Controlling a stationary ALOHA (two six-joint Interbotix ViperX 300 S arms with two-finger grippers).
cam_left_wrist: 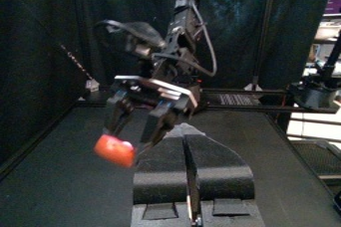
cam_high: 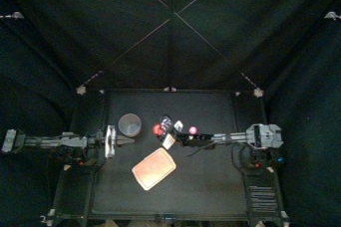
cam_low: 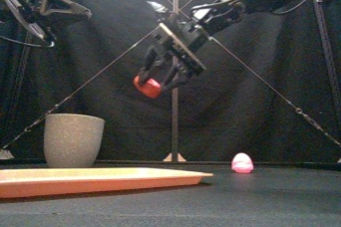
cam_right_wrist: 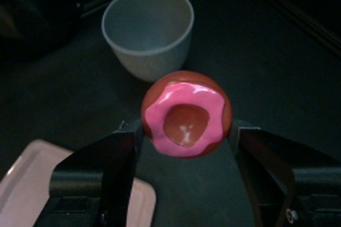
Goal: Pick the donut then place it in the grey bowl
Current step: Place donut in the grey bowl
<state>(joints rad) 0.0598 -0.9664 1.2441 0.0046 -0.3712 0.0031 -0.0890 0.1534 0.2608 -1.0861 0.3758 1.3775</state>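
While the left arm rests out at the left side of the table [cam_high: 213, 186], the right gripper [cam_low: 160, 69] has the donut [cam_low: 148, 85] pinched between its two jaws, so it's closed down to about the donut's own width. The donut is up in the air, well clear of the table, right at the jaw tips. Its pink icing faces back toward the wrist and the red underside points away. From the right wrist cam you can see a jaw hugging each side of it, with the hole in the middle.

The cup [cam_low: 74, 139] stands upright on the left half of the table, mouth open. The donut hangs to the right of it and higher than its rim, so it's near but not over the opening, going by the top view. The tray [cam_low: 94, 178] lies flat at the near side, nearer than both cup and donut. A little pink toy [cam_low: 242, 163] sits on the table off to the right, under the right arm and well apart from the cup.

The left gripper [cam_high: 107, 141] holds nothing. In its own wrist view the jaws look pressed together with only a thin slit between them.
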